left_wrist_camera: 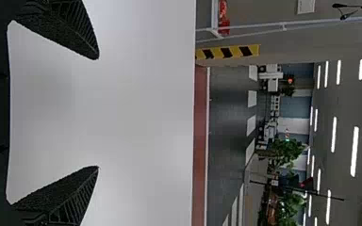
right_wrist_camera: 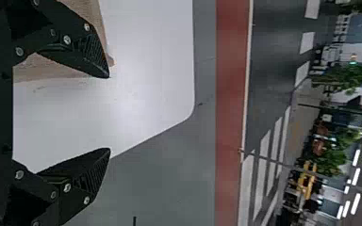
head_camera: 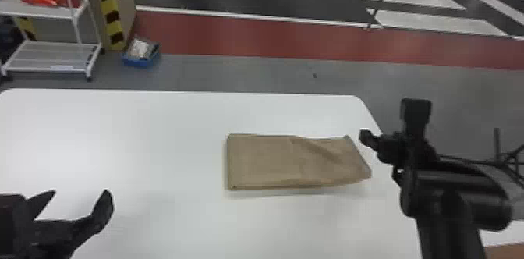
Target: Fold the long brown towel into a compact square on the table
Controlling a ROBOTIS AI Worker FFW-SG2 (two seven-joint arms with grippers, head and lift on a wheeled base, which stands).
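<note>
while left gripper (head_camera: 80,192) and right gripper (head_camera: 378,158) gape wide, the brown towel (head_camera: 269,162) lies between them.
long axis crosswise, one short end facing the right gripper.

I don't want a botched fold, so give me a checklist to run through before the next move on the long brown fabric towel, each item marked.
1. Brown towel lies fully on the smooth white table: ok.
2. Towel is a compact square: not ok, it is a wide rectangle.
3. Top layer is flat: not ok, slanting creases cross its right half.
4. Black two-fingered left gripper is open and empty: ok.
5. Black two-fingered right gripper is open and empty: ok.
6. Hidden layers are even: cannot tell.
</note>
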